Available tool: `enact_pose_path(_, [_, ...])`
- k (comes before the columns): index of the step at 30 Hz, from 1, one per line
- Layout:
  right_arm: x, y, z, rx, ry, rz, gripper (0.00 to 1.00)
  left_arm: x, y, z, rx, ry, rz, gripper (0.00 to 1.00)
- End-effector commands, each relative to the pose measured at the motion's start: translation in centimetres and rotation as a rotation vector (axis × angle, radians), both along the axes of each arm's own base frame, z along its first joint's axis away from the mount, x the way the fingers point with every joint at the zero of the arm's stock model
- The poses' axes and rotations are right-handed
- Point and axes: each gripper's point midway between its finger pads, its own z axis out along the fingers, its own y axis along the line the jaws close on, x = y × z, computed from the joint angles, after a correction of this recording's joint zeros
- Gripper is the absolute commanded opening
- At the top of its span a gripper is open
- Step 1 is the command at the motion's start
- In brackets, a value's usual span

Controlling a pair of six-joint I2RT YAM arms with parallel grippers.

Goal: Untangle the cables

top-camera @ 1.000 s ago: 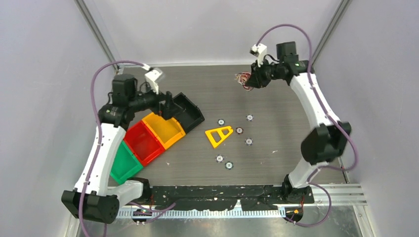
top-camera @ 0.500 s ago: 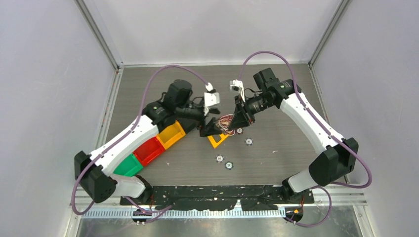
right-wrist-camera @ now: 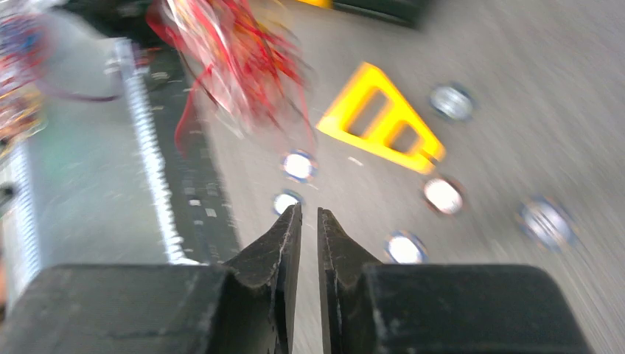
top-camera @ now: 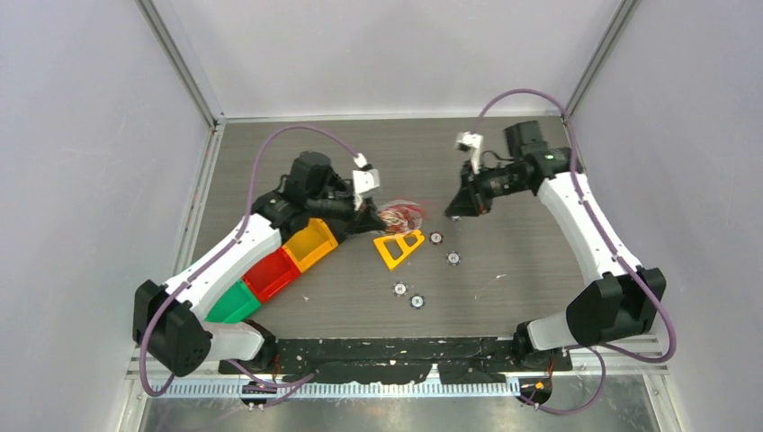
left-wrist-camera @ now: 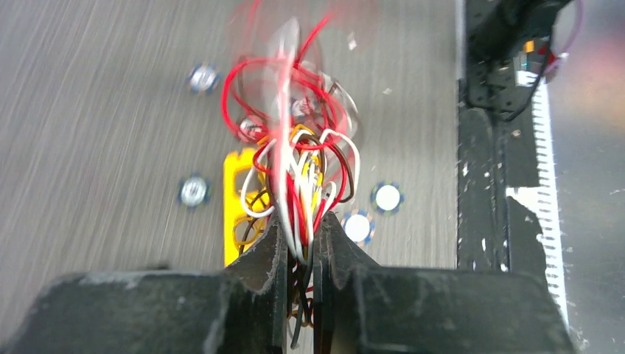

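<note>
Left gripper (left-wrist-camera: pixel 298 237) is pinching the tangle of thin red, white and yellow wires (left-wrist-camera: pixel 296 177). Right gripper (right-wrist-camera: pixel 309 218) is pressed together and empty, so I guess it opens and grabs a strand next.

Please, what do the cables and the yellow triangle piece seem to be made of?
The cables: probably thin wires in plastic insulation, with smooth red, white, yellow and dark coats that bend into springy loops. The yellow triangle piece: likely rigid plastic with a fairly matte finish, one even colour and cut-out openings. The pictures are too blurred to tell more.
</note>
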Motion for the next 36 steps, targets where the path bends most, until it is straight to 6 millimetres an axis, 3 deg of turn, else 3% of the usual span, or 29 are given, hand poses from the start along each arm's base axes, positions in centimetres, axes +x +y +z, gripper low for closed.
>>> enact_pose_path(1, [4.5, -9.1, -1.1, -0.212, -0.090, -0.361, 0.05, 1.2, 4.9, -1.0, 0.032, 0.093, 0.148, 0.00])
enact_pose_path(4, [5.7, -11.5, -0.5, -0.225, -0.131, -0.442, 0.05, 1.5, 4.9, -1.0, 0.031, 0.133, 0.158, 0.00])
enact_pose_path(7, [5.8, -11.7, 0.2, -0.187, -0.150, -0.450, 0.05, 1.7, 4.0, -0.1, -0.013, 0.176, 0.151, 0.00])
enact_pose_path(9, [4.6, -10.2, 0.7, -0.107, -0.102, -0.390, 0.27, 2.0, 3.2, 0.8, -0.045, 0.196, 0.142, 0.00])
enact_pose_path(10, [4.1, -9.6, 0.5, -0.073, -0.075, -0.373, 0.59, 2.0, 2.6, 1.4, -0.070, 0.206, 0.129, 0.00])
enact_pose_path(12, [3.0, -7.5, 1.0, 0.031, -0.028, -0.334, 0.98, 2.4, 1.6, 2.7, -0.128, 0.236, 0.135, 0.00])
enact_pose_path(13, [3.3, -5.8, 1.6, 0.069, -0.028, -0.328, 0.98, 2.7, 1.0, 3.6, -0.166, 0.261, 0.145, 0.00])
enact_pose_path(15, [2.5, -3.2, 0.7, 0.108, 0.002, -0.319, 0.96, 3.0, 0.1, 4.8, -0.221, 0.312, 0.162, 0.00])
enact_pose_path(18, [2.3, -0.1, 2.0, 0.185, -0.028, -0.344, 0.95, 2.9, -1.0, 5.6, -0.249, 0.371, 0.176, 0.00])
enact_pose_path(21, [4.1, 1.3, 3.5, 0.265, -0.020, -0.431, 0.95, 2.0, -2.0, 6.1, -0.268, 0.402, 0.161, 0.01])
enact_pose_path(24, [5.7, 2.0, 2.4, 0.231, 0.006, -0.486, 0.86, 1.5, -2.8, 6.1, -0.278, 0.417, 0.167, 0.03])
enact_pose_path(27, [6.4, 2.4, 1.0, 0.185, 0.018, -0.506, 0.59, 1.4, -3.4, 6.6, -0.306, 0.458, 0.152, 0.02])
enact_pose_path(31, [6.2, 2.3, -0.1, 0.169, 0.008, -0.508, 0.45, 1.1, -3.9, 6.2, -0.308, 0.500, 0.134, 0.00])
enact_pose_path(34, [6.0, 2.2, 0.3, 0.197, -0.028, -0.504, 0.11, 0.8, -4.1, 5.9, -0.320, 0.526, 0.110, 0.00])
enact_pose_path(36, [5.9, 1.9, 0.7, 0.205, -0.050, -0.509, 0.07, 0.8, -3.9, 5.7, -0.322, 0.527, 0.105, 0.00])
